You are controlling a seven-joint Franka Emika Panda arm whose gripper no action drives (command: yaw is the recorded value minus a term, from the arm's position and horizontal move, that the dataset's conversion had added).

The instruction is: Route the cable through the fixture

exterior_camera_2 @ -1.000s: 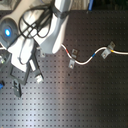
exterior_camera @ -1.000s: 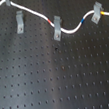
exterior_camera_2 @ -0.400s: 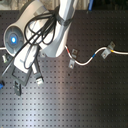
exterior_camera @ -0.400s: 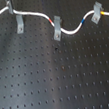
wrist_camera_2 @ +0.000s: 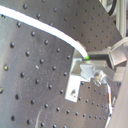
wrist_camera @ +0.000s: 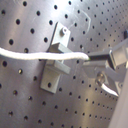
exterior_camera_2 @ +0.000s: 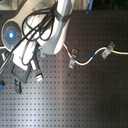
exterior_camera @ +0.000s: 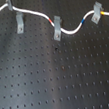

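The white cable (exterior_camera: 37,16) runs across the top of the first exterior view, over three upright grey clips. Its blue and yellow bands (exterior_camera: 93,19) lie by the right clip (exterior_camera: 97,12), the red one by the middle clip. The cable passes the middle clip (exterior_camera: 57,27) and lies over the top of the left clip, the fixture (exterior_camera: 20,23). My gripper (exterior_camera: 7,3) is just past that fixture, at the upper left edge, shut on the cable. In the first wrist view the cable (wrist_camera: 25,54) crosses the fixture (wrist_camera: 56,62) into my gripper (wrist_camera: 89,60). The second wrist view shows the cable (wrist_camera_2: 45,29), fixture (wrist_camera_2: 77,75) and gripper (wrist_camera_2: 90,57).
The dark perforated board (exterior_camera: 59,80) fills both exterior views. In the second exterior view the white arm (exterior_camera_2: 52,35) with black hoses covers the board's left part and hides the left clip; two clips (exterior_camera_2: 72,62) (exterior_camera_2: 107,51) and the cable (exterior_camera_2: 90,57) show to its right.
My gripper has moved toward the upper left of the first exterior view with the cable. The cable's left stretch has been drawn over the left clip. The rest of the cable has barely moved.
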